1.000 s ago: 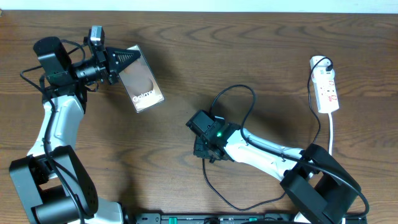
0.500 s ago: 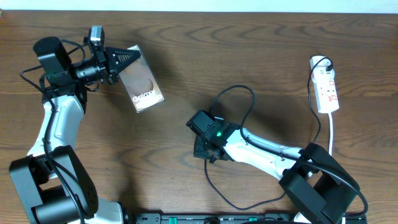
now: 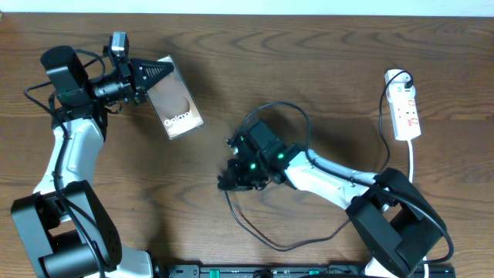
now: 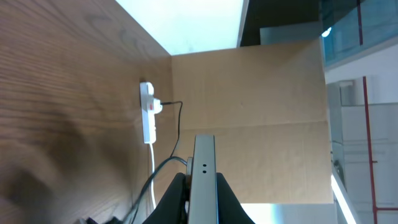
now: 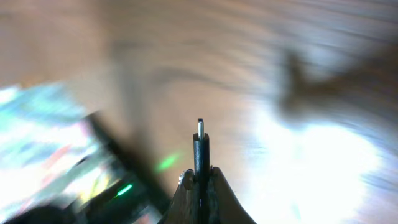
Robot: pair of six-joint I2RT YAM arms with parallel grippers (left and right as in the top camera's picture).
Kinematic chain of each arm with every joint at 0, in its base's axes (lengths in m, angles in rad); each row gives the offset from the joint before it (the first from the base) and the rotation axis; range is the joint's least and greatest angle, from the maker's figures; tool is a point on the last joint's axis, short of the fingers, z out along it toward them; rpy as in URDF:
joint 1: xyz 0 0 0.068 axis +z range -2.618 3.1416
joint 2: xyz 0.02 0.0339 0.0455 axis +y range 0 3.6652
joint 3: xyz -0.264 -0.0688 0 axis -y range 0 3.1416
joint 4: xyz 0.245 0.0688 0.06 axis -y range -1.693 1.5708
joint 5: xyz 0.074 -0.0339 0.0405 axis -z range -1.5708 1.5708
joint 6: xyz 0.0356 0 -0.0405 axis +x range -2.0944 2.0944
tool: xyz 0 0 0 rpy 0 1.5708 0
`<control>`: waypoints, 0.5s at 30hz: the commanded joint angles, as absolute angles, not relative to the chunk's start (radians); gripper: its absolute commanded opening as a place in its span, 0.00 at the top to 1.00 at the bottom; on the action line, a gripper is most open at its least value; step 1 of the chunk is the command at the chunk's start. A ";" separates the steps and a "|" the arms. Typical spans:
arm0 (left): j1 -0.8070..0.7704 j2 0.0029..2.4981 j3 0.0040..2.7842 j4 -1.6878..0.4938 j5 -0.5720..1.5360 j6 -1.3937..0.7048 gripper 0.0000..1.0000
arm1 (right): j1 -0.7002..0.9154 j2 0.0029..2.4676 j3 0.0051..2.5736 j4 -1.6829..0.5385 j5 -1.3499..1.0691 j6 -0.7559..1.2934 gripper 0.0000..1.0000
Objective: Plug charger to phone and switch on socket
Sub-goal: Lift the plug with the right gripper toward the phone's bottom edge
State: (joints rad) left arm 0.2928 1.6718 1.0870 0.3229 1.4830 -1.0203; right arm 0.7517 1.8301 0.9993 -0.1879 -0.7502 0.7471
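The phone (image 3: 177, 99) has a glossy brownish face with "Galaxy" lettering and is held tilted at the upper left. My left gripper (image 3: 154, 73) is shut on its top end. In the left wrist view the phone's thin edge (image 4: 204, 163) stands between the fingers (image 4: 203, 200). My right gripper (image 3: 227, 181) is shut on the charger's plug end, right of and below the phone and apart from it. The thin black cable (image 3: 279, 103) loops behind it. The plug tip (image 5: 200, 138) points up from the fingers (image 5: 200, 185) in a blurred view. The socket (image 3: 406, 113) lies at the far right.
The socket's white cord (image 3: 411, 164) runs down the right side. The socket also shows far off in the left wrist view (image 4: 147, 113), in front of a cardboard wall (image 4: 249, 112). The right arm's body (image 3: 332, 176) stretches across the lower middle of the wooden table (image 3: 324, 54).
My right gripper has swung left and turned, carrying the plug closer to the phone, and the cable loops have shifted with it. The left arm and the phone have not moved.
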 commanded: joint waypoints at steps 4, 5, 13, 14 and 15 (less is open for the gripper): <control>0.360 1.653 1.085 0.335 1.473 -1.021 0.93 | 0.703 1.834 1.000 0.011 -1.193 0.651 0.99; 0.370 1.653 1.085 0.336 1.473 -1.021 0.93 | 0.701 1.834 1.000 0.050 -1.214 0.649 0.99; 0.409 1.653 1.085 0.455 1.504 -1.067 0.92 | 0.701 1.834 1.000 0.326 -1.268 0.708 0.99; 0.409 1.653 1.085 0.481 1.505 -1.092 0.93 | 0.701 1.834 1.000 0.353 -1.268 0.729 0.99; 0.409 1.653 1.085 0.509 1.506 -1.122 0.93 | 0.701 1.834 1.000 0.379 -1.267 0.749 0.99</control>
State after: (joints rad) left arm 0.4095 1.6718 1.0840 0.4652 1.4654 -1.0454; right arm 0.7033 1.8317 0.9981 0.3389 -1.2133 0.6983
